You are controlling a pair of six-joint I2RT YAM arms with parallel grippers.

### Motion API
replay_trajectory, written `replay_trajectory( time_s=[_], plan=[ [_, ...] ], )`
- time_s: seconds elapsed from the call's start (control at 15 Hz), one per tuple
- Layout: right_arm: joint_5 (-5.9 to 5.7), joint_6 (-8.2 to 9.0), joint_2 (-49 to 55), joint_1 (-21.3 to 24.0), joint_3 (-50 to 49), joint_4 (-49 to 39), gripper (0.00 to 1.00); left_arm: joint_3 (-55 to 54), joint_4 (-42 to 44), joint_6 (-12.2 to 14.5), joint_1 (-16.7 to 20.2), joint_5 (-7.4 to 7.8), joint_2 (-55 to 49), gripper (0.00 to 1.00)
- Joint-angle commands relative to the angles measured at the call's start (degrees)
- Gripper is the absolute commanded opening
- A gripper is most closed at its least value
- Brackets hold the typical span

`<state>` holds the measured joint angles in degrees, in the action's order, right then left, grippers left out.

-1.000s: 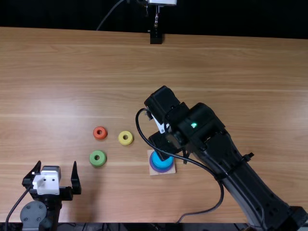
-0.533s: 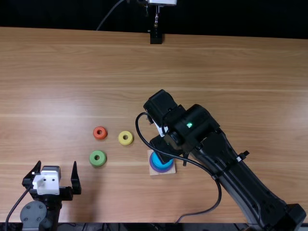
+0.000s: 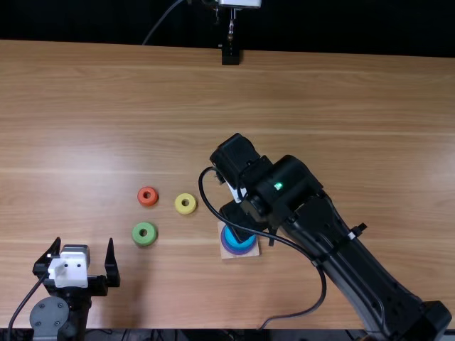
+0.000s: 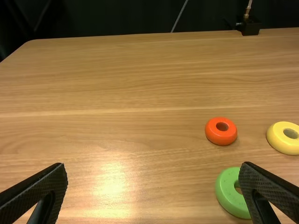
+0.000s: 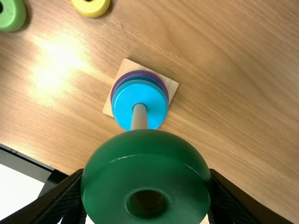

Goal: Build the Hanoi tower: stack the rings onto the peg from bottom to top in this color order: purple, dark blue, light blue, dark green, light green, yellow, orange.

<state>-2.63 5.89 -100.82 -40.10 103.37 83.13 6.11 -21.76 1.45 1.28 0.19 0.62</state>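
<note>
Three down, four to go: dk. green ring [image 5: 145, 161] is next

The dk. green ring is pinched btwn the fingers of the R gripper [image 5: 145, 179], by the peg [image 5: 139, 117]; from here I can't tell if the hole is over the tip. Below it sit the lt. blue ring [image 5: 125, 106], dk. blue ring [image 5: 140, 79] and purple ring [image 5: 150, 74], on a sq. wooden base [image 5: 171, 85].

Best bet: keep the ring level, center hole on tip, lower straight w/ a light touch, and let go only once it's threaded; off-center, it could catch the rim & tip.

Farther out on the table [image 3: 320, 92]: yellow ring [image 3: 178, 207], lt. green ring [image 3: 137, 238], orange ring [image 3: 147, 203]. L gripper [image 3: 84, 241], fingers apart & empty, is at the near L corner.
</note>
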Motion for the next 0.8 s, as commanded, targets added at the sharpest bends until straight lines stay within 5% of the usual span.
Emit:
replay_trajectory(
  time_s=[0.0,0.73],
  plan=[
    [-0.42,0.12,1.0,-1.7,-0.4,0.0,0.0,-6.1,-3.8,0.1,0.5,-0.19,-0.6,1.0],
    [-0.42,0.12,1.1,-1.9,-2.4,-0.6,0.0,-6.1,-3.8,0.1,0.5,-0.19,-0.6,1.0]
  ],
)
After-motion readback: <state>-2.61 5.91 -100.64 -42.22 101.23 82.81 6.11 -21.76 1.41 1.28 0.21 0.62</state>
